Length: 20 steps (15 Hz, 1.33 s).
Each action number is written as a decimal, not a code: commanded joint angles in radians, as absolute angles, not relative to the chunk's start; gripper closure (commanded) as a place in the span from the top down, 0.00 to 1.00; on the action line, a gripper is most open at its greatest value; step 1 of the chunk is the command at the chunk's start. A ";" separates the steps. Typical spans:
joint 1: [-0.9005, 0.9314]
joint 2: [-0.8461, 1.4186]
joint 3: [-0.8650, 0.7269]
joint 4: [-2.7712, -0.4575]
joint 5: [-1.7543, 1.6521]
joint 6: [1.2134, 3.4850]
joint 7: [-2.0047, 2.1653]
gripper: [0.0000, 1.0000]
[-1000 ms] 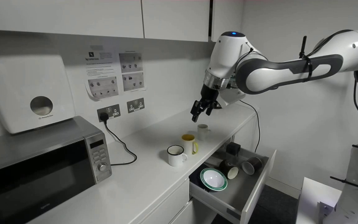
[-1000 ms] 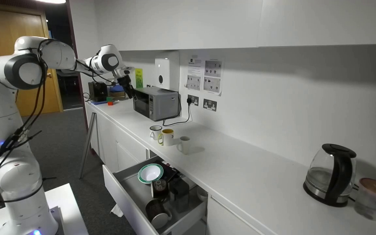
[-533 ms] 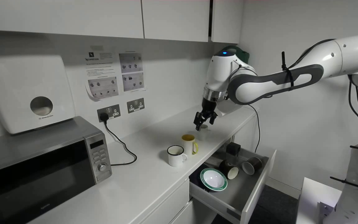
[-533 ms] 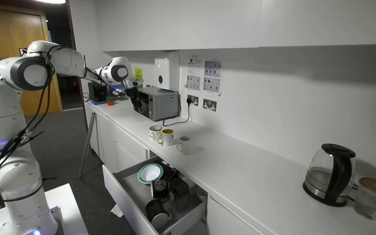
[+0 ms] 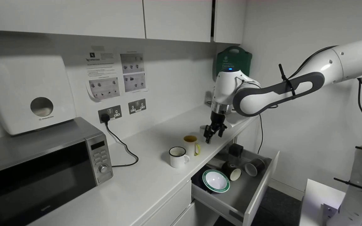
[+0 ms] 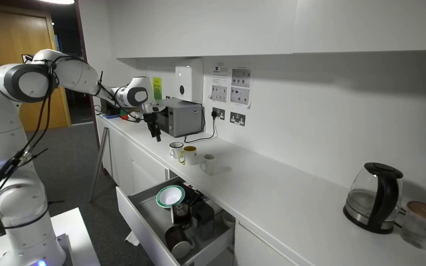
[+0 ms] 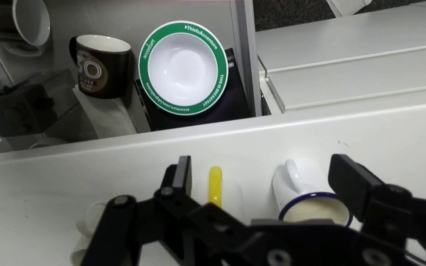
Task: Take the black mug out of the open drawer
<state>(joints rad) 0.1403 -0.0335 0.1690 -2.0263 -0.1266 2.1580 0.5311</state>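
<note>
Counter (image 5: 143, 185), white, against a wall (image 5: 168, 78) under cupboards (image 6: 235, 26): microwave (image 5: 39, 175) toward one end, kettle (image 6: 375, 199) toward the other. Near its front edge, in a row: dark-rimmed mug (image 5: 178, 159), yellow-handled mug (image 5: 189, 147), pale mug (image 6: 210, 165).

Below that edge: drawer (image 5: 242, 188), one, pulled out, grey inside. Contents, in part: bowl (image 7: 181, 70), green-banded, at the microwave end; black mug (image 7: 105, 70), printed, on its side just beside the bowl, mouth toward the front panel (image 6: 133, 218); second mug (image 6: 176, 239), also dark, on its side by the front corner nearer the kettle. Printed piece taken as the one wanted, though the wording could cover either.

Gripper (image 7: 261, 171), one: raised near the counter's front edge, fingers (image 7: 350, 184) spread wide, nothing held; whether over the counter or just before it, I cannot tell.

Step in hand, by my reckoning: the approach, lift-out not yet begun. Next move calls for shifting out over the drawer, then lowering clear of the bowl to straddle the black mug's body or lip.
</note>
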 commanded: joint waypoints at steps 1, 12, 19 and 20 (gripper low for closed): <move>0.125 -0.130 0.141 -2.192 -0.067 2.241 0.433 1.00; 0.045 -0.160 0.024 -2.412 -0.061 2.486 0.073 1.00; 0.034 -0.092 -0.024 -2.384 0.007 2.504 -0.111 1.00; 0.036 -0.092 -0.026 -2.387 0.034 2.493 -0.128 1.00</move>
